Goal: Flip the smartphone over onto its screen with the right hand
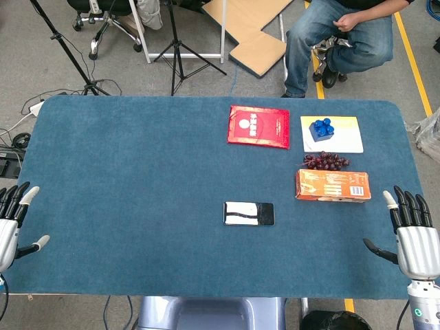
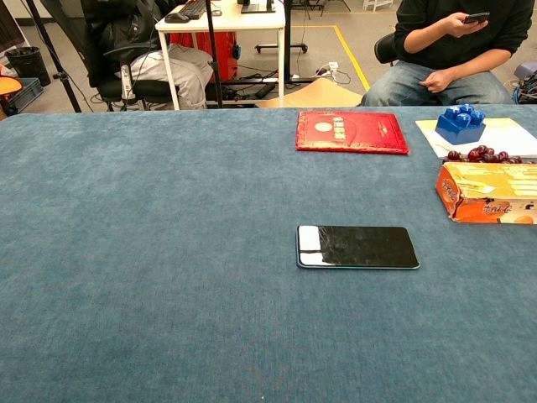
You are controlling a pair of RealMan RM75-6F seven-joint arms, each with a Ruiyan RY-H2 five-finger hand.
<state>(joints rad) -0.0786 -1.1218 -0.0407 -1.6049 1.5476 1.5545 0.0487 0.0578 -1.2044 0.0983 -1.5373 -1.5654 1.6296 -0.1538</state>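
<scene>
Your right hand sits at the table's right edge, fingers spread, holding and touching nothing. Your left hand is likewise spread and empty at the left edge. The smartphone lies flat, screen up, mid-table, well apart from both.

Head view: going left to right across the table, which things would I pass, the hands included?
Left hand → phone → red packet → orange box → right hand. Grapes, blue block and white board overlap the box's span, so they are left out.
</scene>
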